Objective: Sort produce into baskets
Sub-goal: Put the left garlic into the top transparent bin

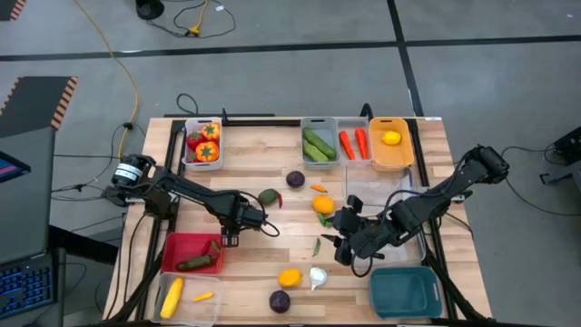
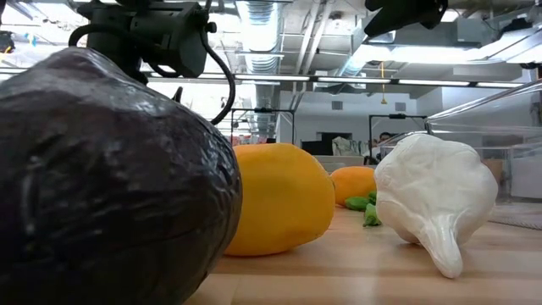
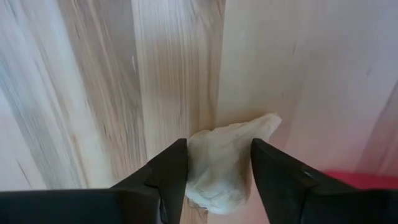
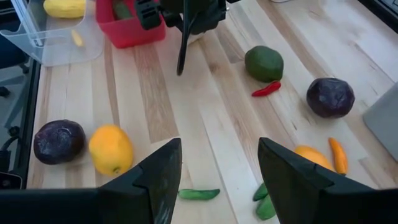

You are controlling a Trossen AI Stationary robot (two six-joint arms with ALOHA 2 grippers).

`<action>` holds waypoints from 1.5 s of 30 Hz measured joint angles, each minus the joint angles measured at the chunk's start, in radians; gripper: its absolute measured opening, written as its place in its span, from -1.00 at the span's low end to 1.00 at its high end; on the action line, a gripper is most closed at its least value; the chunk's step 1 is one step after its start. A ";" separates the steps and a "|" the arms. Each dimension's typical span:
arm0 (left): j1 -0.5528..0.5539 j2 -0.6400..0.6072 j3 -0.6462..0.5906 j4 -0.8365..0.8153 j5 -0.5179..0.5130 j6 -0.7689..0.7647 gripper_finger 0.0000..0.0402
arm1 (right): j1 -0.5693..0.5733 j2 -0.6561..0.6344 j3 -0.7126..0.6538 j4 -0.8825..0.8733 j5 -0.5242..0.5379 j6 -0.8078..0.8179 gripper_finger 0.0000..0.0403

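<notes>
My left gripper (image 1: 229, 238) points straight down at the table just beside the red basket (image 1: 186, 247). In its wrist view a white garlic (image 3: 224, 162) lies on the wood between its two fingers. From above, the gripper hides that garlic. My right gripper (image 4: 217, 149) hovers open above the table's middle right (image 1: 343, 234), with nothing between its fingers. Loose produce lies on the wood around it: a lemon (image 1: 289, 277), a second garlic (image 1: 317, 277), purple rounds (image 1: 280, 301) (image 1: 295, 179), an orange fruit (image 1: 323, 203) and a green pod (image 1: 317, 245). My left gripper has the white garlic between its two fingers, which meet the bulb's two opposite sides (image 3: 194, 168). The fingers come from above, pointing down. The garlic rests on the table top, its pointed end (image 3: 267, 123) sticking out beyond the fingers.
Along the far edge stand a white basket of bell peppers (image 1: 203, 143), a grey one of cucumbers (image 1: 319, 143), a clear one of carrots (image 1: 354, 143) and an orange-yellow one holding a lemon (image 1: 390, 141). A clear basket with corn (image 1: 177, 295) and a teal basket (image 1: 404, 291) stand at the near corners.
</notes>
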 joint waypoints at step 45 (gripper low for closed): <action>0.048 0.002 0.241 0.574 -0.046 0.132 -0.50 | -0.049 -0.260 0.002 0.000 0.001 -0.225 0.19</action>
